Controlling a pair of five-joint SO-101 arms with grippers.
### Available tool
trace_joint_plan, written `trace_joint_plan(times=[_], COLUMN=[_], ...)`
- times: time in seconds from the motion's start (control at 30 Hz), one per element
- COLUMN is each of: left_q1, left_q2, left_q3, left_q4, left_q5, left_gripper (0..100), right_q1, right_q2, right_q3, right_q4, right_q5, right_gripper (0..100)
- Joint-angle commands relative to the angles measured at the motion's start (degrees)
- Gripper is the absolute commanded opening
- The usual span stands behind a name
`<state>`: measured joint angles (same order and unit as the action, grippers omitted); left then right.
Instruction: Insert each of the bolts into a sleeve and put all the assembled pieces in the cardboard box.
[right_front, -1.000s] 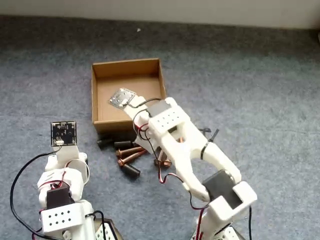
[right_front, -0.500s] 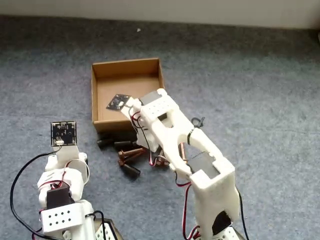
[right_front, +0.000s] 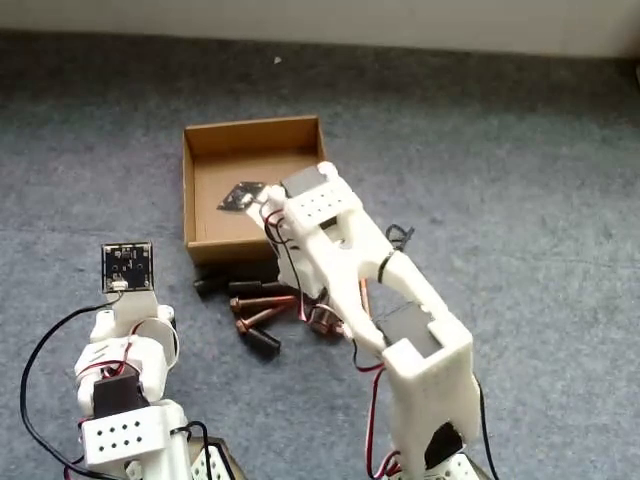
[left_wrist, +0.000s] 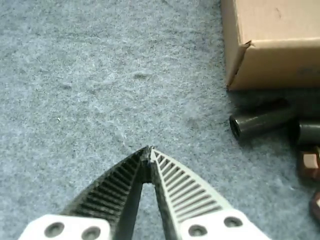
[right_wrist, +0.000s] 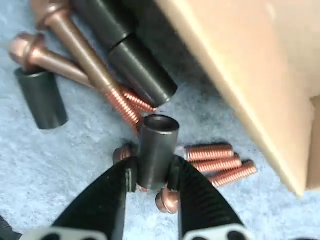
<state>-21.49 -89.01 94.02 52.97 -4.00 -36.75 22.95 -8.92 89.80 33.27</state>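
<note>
one black sleeve (right_wrist: 157, 145) is sitting pinched between the jaws of the right gripper (right_wrist: 154, 172), which are squeezing its lower part while its open mouth is pointing away from the wrist. it is hanging over a loose heap of copper bolts (right_wrist: 85, 55) and spare sleeves (right_wrist: 40, 97) lying on the grey carpet (right_front: 520, 160), just beside the front wall of the cardboard box (right_front: 252, 128). the left gripper (left_wrist: 148, 154) is sitting with its tips pressed together, holding nothing, over bare carpet near a corner of the box.

none of the bolts in sight is sitting in a sleeve, so the task is looking barely begun.

the jaws are catching only part of the sleeve, so it could be twisting or slipping out once a bolt is pushing into it. the bolts are crossing one another, so lifting one could be dragging its neighbours along or rolling them against the box wall. a slight tilt between thread and bore could be jamming the bolt at the mouth.
</note>
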Motion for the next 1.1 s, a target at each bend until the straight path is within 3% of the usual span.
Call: trace_joint_plan(times=[0.0, 0.27, 0.43, 0.67, 0.93, 1.07], left_q1=[-0.66, -0.66, -0.66, 0.04, 14.73, 21.76], left_q2=[-0.4, -0.4, -0.31, -0.31, 0.75, 9.71], left_q3=[-0.22, -0.84, -2.59, -14.2, -29.32, -37.05], left_q4=[-0.88, -0.7, 1.32, 12.04, 20.66, 22.15], left_q5=[-0.44, -0.97, -10.37, -14.33, -15.03, -14.95], left_gripper=[1, 1, 1, 1, 13, 14], right_q1=[1.01, 7.16, 10.33, 19.82, 33.98, 38.46], right_q2=[-10.24, -25.63, -40.84, -64.57, -74.51, -74.51], right_q3=[-2.33, 2.86, 20.44, 44.62, 58.51, 63.6], right_q4=[2.15, 6.02, -0.84, -11.21, -19.3, -25.89], right_q5=[-1.58, -10.81, -11.6, -13.63, -16.97, -21.19], right_gripper=[0.6, 0.6, 0.6, 0.6, 0.6, 0.6])
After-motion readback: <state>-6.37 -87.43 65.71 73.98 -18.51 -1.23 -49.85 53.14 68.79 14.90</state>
